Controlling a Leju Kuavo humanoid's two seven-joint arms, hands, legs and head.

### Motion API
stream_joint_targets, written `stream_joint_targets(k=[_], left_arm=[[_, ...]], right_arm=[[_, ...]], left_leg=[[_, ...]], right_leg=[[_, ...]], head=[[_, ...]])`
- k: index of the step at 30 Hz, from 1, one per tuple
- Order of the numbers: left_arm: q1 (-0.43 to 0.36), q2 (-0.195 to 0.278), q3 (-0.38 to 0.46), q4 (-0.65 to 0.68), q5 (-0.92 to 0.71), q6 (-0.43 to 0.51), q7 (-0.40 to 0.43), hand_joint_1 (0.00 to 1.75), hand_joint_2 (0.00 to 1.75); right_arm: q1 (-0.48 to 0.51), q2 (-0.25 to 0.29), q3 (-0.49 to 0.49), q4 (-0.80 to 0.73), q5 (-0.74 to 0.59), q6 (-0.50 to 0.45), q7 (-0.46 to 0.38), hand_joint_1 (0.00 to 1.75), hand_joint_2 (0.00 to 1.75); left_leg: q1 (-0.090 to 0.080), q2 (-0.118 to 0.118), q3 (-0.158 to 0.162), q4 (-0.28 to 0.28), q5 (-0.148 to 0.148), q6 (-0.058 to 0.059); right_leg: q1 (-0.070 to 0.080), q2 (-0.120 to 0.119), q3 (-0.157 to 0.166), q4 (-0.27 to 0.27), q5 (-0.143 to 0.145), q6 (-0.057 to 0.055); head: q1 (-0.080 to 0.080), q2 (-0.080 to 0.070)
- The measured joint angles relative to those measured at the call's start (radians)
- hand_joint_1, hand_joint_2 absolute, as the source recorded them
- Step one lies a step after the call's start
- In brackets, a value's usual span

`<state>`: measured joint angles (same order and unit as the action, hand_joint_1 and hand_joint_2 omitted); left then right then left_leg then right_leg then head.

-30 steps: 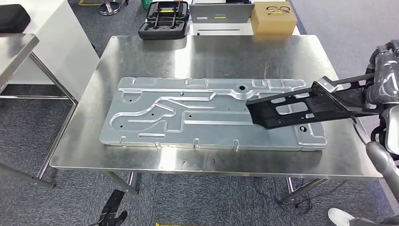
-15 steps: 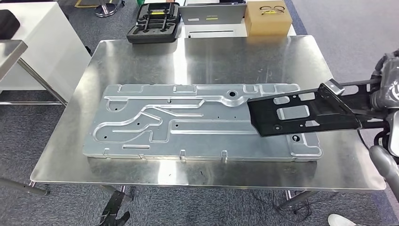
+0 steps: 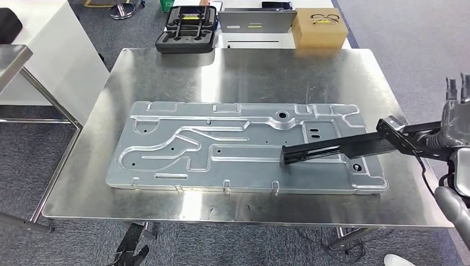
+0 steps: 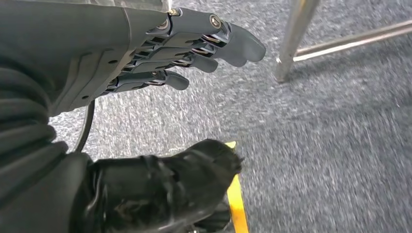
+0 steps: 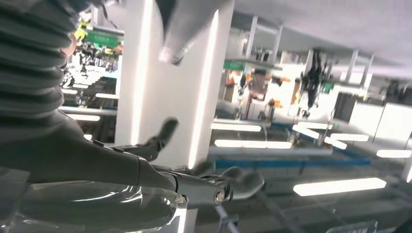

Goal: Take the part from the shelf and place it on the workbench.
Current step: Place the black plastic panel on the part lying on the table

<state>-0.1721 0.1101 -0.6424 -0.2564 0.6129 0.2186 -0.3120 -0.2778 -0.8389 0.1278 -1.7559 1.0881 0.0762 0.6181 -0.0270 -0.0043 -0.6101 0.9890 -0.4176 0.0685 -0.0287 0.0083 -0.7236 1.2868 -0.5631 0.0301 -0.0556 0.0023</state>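
The part (image 3: 332, 148) is a long flat black plate with cut-outs, seen almost edge-on in the head view. It slants down over the right end of a large stamped silver panel (image 3: 221, 147), which lies on the steel workbench (image 3: 249, 72). The part's far tip is low over the panel; whether it touches I cannot tell. My right hand (image 3: 455, 124) is open at the part's near end at the picture's right edge. In the right wrist view the right hand's fingers (image 5: 233, 183) point up at a ceiling. My left hand (image 4: 194, 48) hangs over grey carpet, fingers apart and holding nothing.
Behind the workbench lie a black foam-lined case (image 3: 185, 27), a grey laptop (image 3: 255, 22) and a cardboard box (image 3: 318, 27) with glasses on it. A white table (image 3: 50, 50) and a steel shelf corner (image 3: 11, 58) stand at the left. A person's shoe (image 3: 396, 259) shows at the bottom right.
The part has rolled from face-up to nearly edge-on and dropped, its far end lower and further left over the panel. The camera has shifted slightly.
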Motion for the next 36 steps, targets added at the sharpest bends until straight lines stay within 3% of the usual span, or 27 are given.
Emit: stream_joint_targets(k=[3, 5, 9, 11, 13, 15, 17, 19, 22, 24, 26, 28, 30, 31, 34, 36], left_arm=[[0.000, -0.001, 0.001, 0.000, 0.005, 0.028, 0.007, 0.00, 0.00], [-0.001, 0.000, 0.004, 0.000, 0.007, 0.044, 0.014, 0.00, 0.00], [0.003, -0.001, 0.008, 0.000, 0.008, 0.056, 0.022, 0.00, 0.00], [0.002, -0.002, 0.009, 0.000, 0.008, 0.057, 0.023, 0.00, 0.00], [0.004, -0.002, 0.011, 0.000, 0.010, 0.058, 0.024, 0.00, 0.00], [0.009, -0.004, 0.012, 0.000, 0.011, 0.059, 0.025, 0.00, 0.00], [0.011, -0.005, 0.013, 0.000, 0.012, 0.060, 0.024, 0.00, 0.00], [0.011, -0.004, 0.013, 0.000, 0.010, 0.064, 0.022, 0.00, 0.00], [0.011, -0.003, 0.013, 0.000, 0.007, 0.071, 0.019, 0.00, 0.00], [0.012, -0.001, 0.013, 0.000, 0.006, 0.074, 0.019, 0.00, 0.00], [0.013, -0.001, 0.013, 0.000, 0.005, 0.074, 0.017, 0.00, 0.00], [0.013, -0.001, 0.013, 0.000, 0.006, 0.074, 0.016, 0.00, 0.00], [0.015, -0.002, 0.013, 0.000, 0.007, 0.074, 0.014, 0.00, 0.00], [0.016, -0.002, 0.013, 0.000, 0.008, 0.073, 0.012, 0.00, 0.00], [0.019, -0.003, 0.014, 0.000, 0.014, 0.071, 0.006, 0.00, 0.00], [0.022, -0.002, 0.014, 0.000, 0.017, 0.070, 0.002, 0.00, 0.00]], right_arm=[[0.001, 0.001, 0.001, 0.010, -0.028, 0.004, 0.003, 0.00, 0.00], [0.001, 0.002, 0.002, 0.014, -0.043, 0.004, 0.010, 0.00, 0.00], [-0.003, 0.008, 0.005, 0.020, -0.065, 0.004, 0.023, 0.00, 0.00], [-0.010, 0.010, 0.005, 0.021, -0.069, 0.004, 0.027, 0.00, 0.00], [-0.011, 0.011, 0.006, 0.022, -0.074, 0.003, 0.033, 0.00, 0.00], [-0.012, 0.014, 0.008, 0.026, -0.079, 0.001, 0.037, 0.00, 0.00], [-0.012, 0.017, 0.010, 0.029, -0.084, -0.004, 0.040, 0.00, 0.00], [-0.010, 0.018, 0.010, 0.031, -0.087, -0.010, 0.044, 0.00, 0.00], [0.001, 0.018, 0.010, 0.036, -0.102, -0.013, 0.052, 0.00, 0.00], [0.009, 0.019, 0.009, 0.038, -0.132, -0.009, 0.063, 0.00, 0.00], [0.011, 0.018, 0.005, 0.039, -0.167, 0.004, 0.072, 0.00, 0.00], [0.015, 0.019, 0.001, 0.042, -0.198, 0.026, 0.075, 0.00, 0.00], [0.023, 0.022, 0.000, 0.046, -0.231, 0.045, 0.076, 0.00, 0.00], [0.026, 0.025, -0.001, 0.048, -0.250, 0.050, 0.076, 0.00, 0.00], [0.027, 0.038, -0.007, 0.055, -0.306, 0.065, 0.076, 0.00, 0.00], [0.029, 0.047, -0.011, 0.060, -0.341, 0.084, 0.076, 0.00, 0.00]], left_leg=[[0.001, -0.004, -0.010, 0.036, -0.021, -0.011], [-0.001, -0.007, -0.024, 0.064, -0.034, -0.021], [0.000, -0.010, -0.041, 0.086, -0.047, -0.035], [0.007, -0.007, -0.073, 0.157, -0.090, -0.049], [0.015, -0.006, -0.126, 0.267, -0.137, -0.058], [0.020, -0.006, -0.146, 0.303, -0.131, -0.059], [0.019, -0.006, -0.101, 0.205, -0.070, -0.050], [0.012, -0.007, -0.044, 0.089, -0.030, -0.039], [0.000, -0.008, -0.022, 0.042, -0.024, -0.029], [0.003, -0.006, -0.009, 0.015, -0.011, -0.022], [0.006, -0.003, 0.008, -0.013, 0.001, -0.013], [0.003, -0.002, 0.011, -0.015, 0.001, -0.007], [0.003, -0.001, 0.011, -0.010, -0.002, -0.004], [0.003, -0.002, 0.010, -0.005, -0.005, -0.005], [0.005, -0.005, -0.001, 0.030, -0.024, -0.018], [0.003, -0.007, -0.012, 0.051, -0.034, -0.028]], right_leg=[[-0.009, -0.003, 0.071, -0.146, 0.076, 0.011], [-0.009, -0.001, 0.094, -0.197, 0.087, 0.004], [-0.007, 0.002, 0.089, -0.196, 0.090, -0.019], [-0.008, 0.001, 0.091, -0.202, 0.093, -0.026], [-0.006, -0.001, 0.093, -0.203, 0.093, -0.028], [-0.004, -0.002, 0.094, -0.203, 0.092, -0.030], [-0.004, -0.001, 0.097, -0.204, 0.091, -0.030], [-0.005, -0.001, 0.100, -0.211, 0.094, -0.026], [-0.010, 0.000, 0.103, -0.227, 0.101, -0.012], [-0.012, 0.000, 0.103, -0.229, 0.098, -0.004], [-0.006, -0.002, 0.081, -0.173, 0.061, -0.003], [-0.001, -0.003, 0.028, -0.057, 0.005, -0.005], [-0.001, -0.003, -0.003, 0.005, -0.008, -0.001], [-0.003, -0.004, 0.008, -0.016, 0.012, 0.001], [-0.008, -0.003, 0.092, -0.178, 0.082, 0.006], [-0.006, 0.000, 0.111, -0.212, 0.084, -0.003]], head=[[0.001, 0.000], [0.002, 0.000], [0.001, 0.000], [-0.002, 0.000], [-0.004, 0.000], [-0.004, 0.000], [-0.004, 0.000], [-0.003, 0.000], [-0.004, 0.000], [-0.004, 0.000], [-0.002, 0.000], [-0.001, 0.000], [0.000, 0.000], [0.000, 0.000], [0.000, 0.000], [-0.001, 0.000]])
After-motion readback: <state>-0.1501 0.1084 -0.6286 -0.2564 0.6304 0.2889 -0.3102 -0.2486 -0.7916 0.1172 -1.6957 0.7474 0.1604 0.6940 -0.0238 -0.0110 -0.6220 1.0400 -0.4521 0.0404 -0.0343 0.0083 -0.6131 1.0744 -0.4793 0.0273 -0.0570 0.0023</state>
